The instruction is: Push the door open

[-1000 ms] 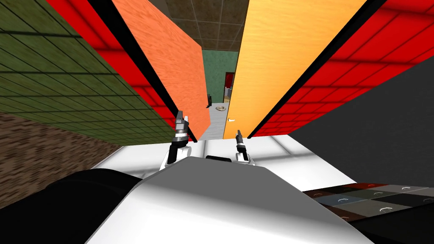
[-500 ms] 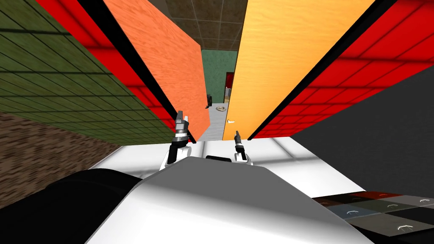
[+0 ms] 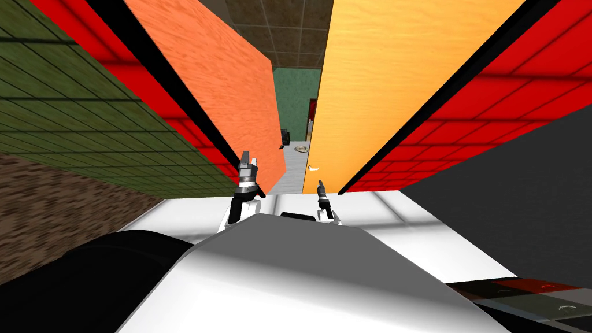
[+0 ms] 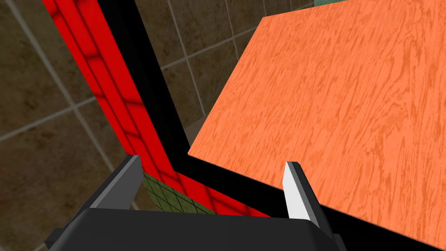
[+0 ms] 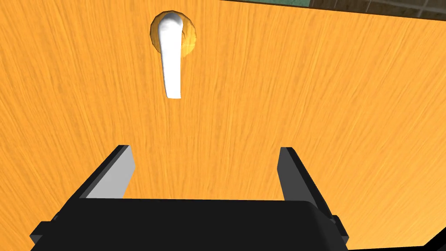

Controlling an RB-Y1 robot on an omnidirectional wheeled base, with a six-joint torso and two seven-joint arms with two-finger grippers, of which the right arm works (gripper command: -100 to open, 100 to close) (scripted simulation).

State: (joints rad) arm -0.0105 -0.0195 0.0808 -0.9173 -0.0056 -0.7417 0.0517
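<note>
right claw (image 5: 205,149) spread; facing yellow door (image 5: 313,109); white lever (image 5: 170,65) beyond

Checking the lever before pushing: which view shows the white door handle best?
Right wrist view: the white handle shows whole, ahead of the open right pincer. Head view: a tiny speck. Left wrist view faces the orange door.

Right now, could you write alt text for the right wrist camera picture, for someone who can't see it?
The robot's right hand, its two fingers open, faces a yellow-orange wood-grain door at close range. A white lever handle sits on the door beyond the fingers, apart from them.
</note>
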